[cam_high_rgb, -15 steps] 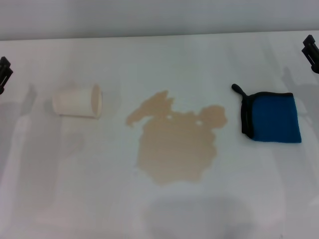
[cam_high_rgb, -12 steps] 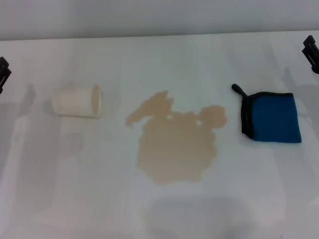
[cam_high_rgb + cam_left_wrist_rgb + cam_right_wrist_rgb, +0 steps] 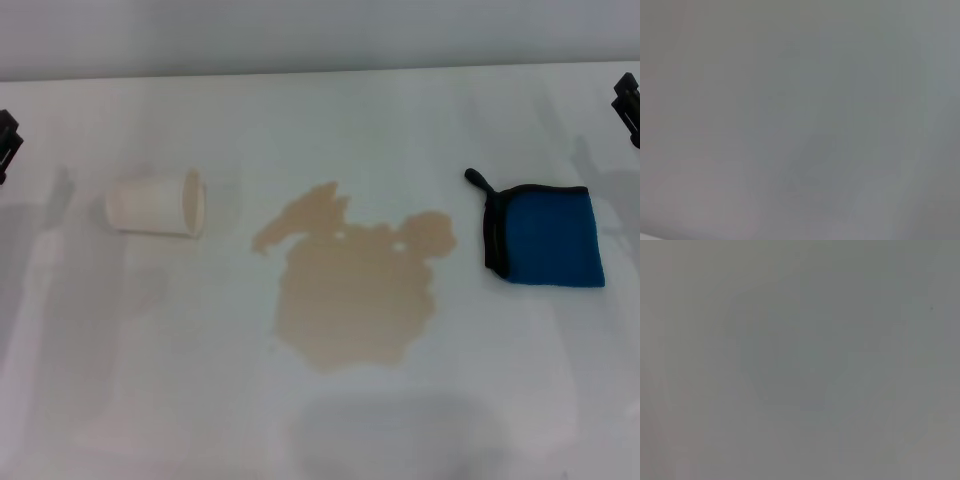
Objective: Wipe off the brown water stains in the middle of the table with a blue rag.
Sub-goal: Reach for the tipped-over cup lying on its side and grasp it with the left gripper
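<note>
The brown water stains (image 3: 355, 290) spread as a light tan puddle in the middle of the white table (image 3: 320, 420). The blue rag (image 3: 545, 237) lies folded flat to the puddle's right, its black trim and loop facing the stain. My right gripper (image 3: 627, 105) peeks in at the right edge, above and behind the rag, clear of it. At the left edge only a sliver of my left gripper (image 3: 6, 140) shows, far from both. Both wrist views show only plain grey.
A white paper cup (image 3: 156, 204) lies on its side left of the puddle, its mouth facing the stain. The table's far edge runs along the top of the head view.
The right gripper has slid slightly toward the right edge of the head view. The rag, puddle, cup and left gripper are unchanged.
</note>
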`<state>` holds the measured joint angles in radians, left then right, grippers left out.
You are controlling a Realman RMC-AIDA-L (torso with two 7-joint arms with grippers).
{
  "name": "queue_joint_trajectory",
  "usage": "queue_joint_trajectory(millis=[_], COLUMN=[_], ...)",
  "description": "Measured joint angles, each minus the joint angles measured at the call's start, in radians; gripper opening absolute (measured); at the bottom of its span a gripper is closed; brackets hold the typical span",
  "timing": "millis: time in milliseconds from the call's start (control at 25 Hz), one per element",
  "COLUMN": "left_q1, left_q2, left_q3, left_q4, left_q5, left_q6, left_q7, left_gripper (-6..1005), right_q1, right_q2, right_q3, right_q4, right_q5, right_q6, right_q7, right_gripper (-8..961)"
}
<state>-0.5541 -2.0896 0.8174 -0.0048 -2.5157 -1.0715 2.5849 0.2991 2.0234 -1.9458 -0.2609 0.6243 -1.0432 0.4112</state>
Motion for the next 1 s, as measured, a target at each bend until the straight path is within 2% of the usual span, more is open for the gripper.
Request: queue_joint_trajectory(millis=[360,520,720,840,920,1000], left_q1=[-0.015,-0.028,0.001,0.027,0.038,0.041], left_q2=[-0.001,0.009,0.020,0.026,0.036,0.056], left_q3=[0.004,0.029,0.126,0.150,0.152,0.151], left_q4=[-0.006,0.036,0.245,0.361,0.430,0.497], left_q5=[0.006,0.071,0.247,0.337,0.406,0.495], left_q6=[-0.005,-0.022,-0.044,-0.104,-0.151,-0.186], left_q7=[-0.004,-0.112,-0.356,-0.445,-0.494,-0.566], left_gripper=[864,862,861,861,861,861], right_q1=[0.000,0.000,0.000,0.000,0.000,0.000], right_q2=[-0.002,-0.004,-0.005,-0.005,-0.005,-0.005], right_q3=[0.001,0.001,0.001,0.003,0.011,0.022], right_q4=[0.007,0.014,0.025,0.026,0.026,0.026], right_q5=[0.000,0.000,0.000,0.000,0.000,0.000], right_q6=[0.000,0.000,0.000,0.000,0.000,0.000], right_q7=[0.000,0.000,0.000,0.000,0.000,0.000], right_gripper=[864,865,865,865,865,864])
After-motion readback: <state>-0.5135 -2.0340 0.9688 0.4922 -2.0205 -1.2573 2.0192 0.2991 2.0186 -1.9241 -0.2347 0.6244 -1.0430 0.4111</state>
